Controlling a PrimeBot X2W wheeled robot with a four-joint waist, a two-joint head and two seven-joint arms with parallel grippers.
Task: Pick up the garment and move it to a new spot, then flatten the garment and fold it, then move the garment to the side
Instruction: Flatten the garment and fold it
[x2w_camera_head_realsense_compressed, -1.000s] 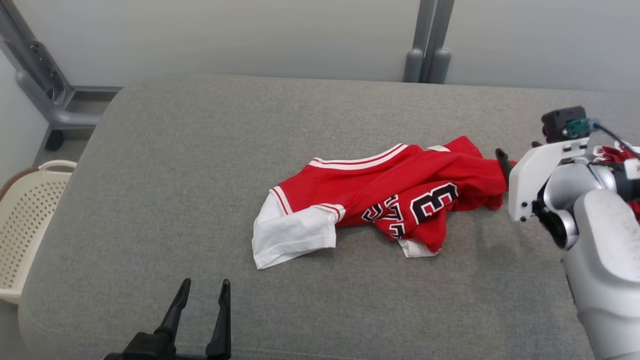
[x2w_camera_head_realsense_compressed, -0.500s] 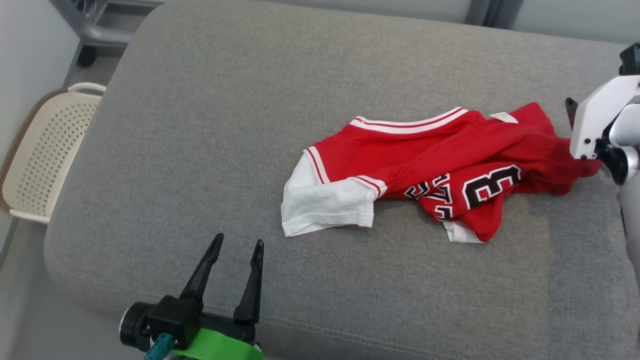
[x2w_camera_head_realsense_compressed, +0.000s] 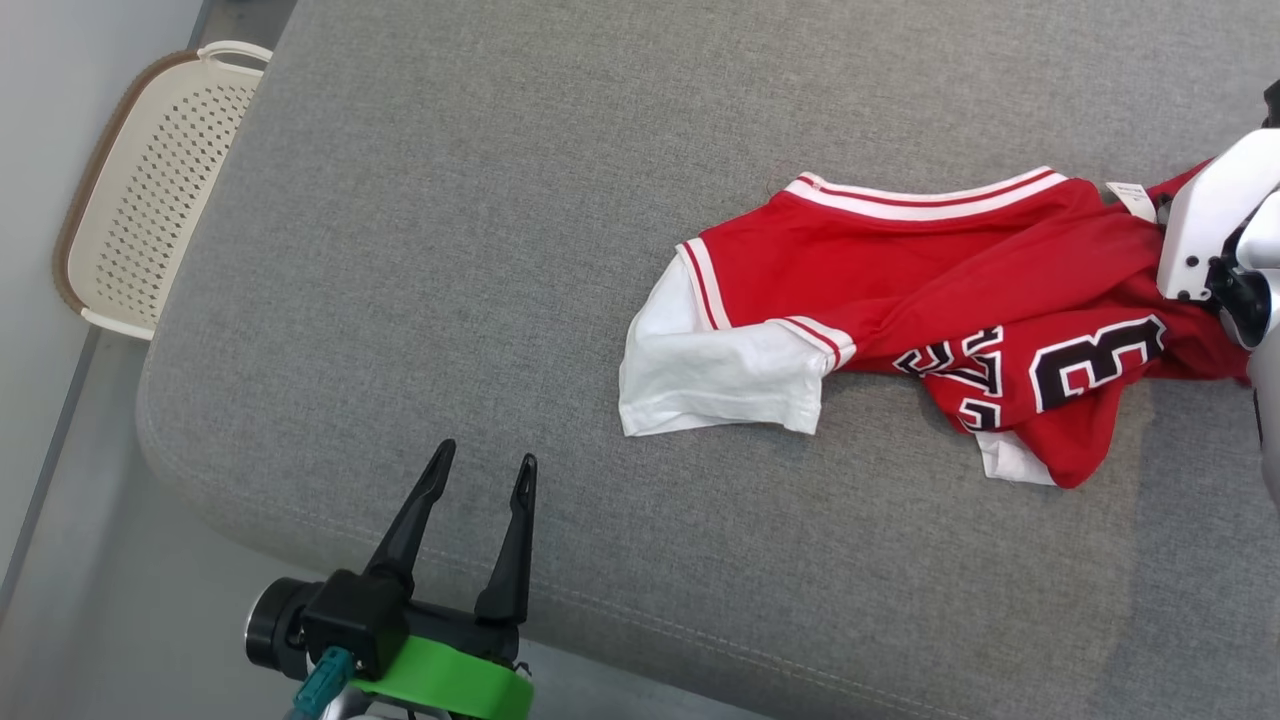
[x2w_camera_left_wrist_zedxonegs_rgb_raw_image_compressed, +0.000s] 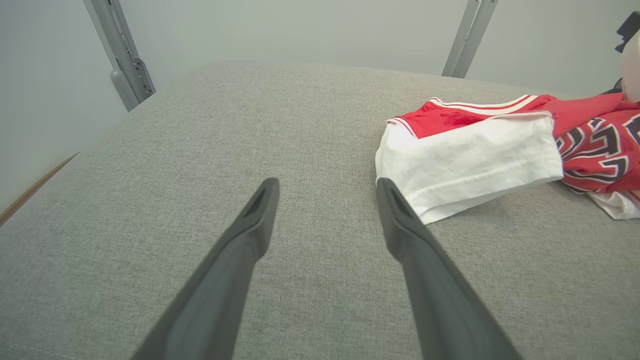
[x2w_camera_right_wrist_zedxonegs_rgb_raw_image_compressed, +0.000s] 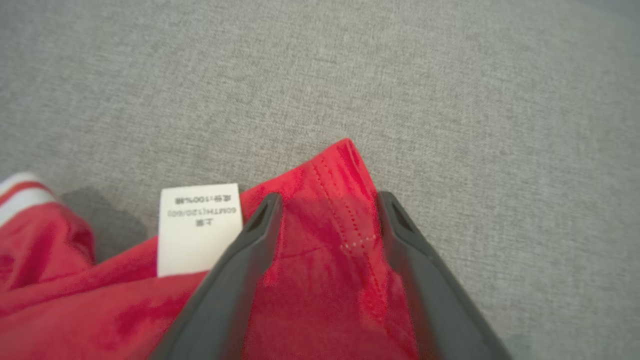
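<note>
- The left pincer (x2w_camera_head_realsense_compressed: 486, 452) hovered at 7 o'clock in the head view, over the near edge of the grey cushion (x2w_camera_head_realsense_compressed: 450, 250). Its two dark fingers were spread and held nothing.
- A white sleeve (x2w_camera_head_realsense_compressed: 720, 375) lay flat just past that pincer, towards 2 o'clock from it, apart from the fingers.
- The rest of the red jersey (x2w_camera_head_realsense_compressed: 900, 260) lay crumpled on the cushion towards 3 o'clock. It had white-and-red striped trim along its far edge and black numerals on top.
- The right pincer (x2w_camera_right_wrist_zedxonegs_rgb_raw_image_compressed: 328, 196) was at the jersey's 3 o'clock end. It was spread, with a stitched red corner of the cloth between its fingers and not pinched.
- A white label (x2w_camera_right_wrist_zedxonegs_rgb_raw_image_compressed: 200, 227) lay on the red cloth beside that corner.
- A cream perforated basket (x2w_camera_head_realsense_compressed: 150, 180) stood off the cushion at 10 o'clock.
</note>
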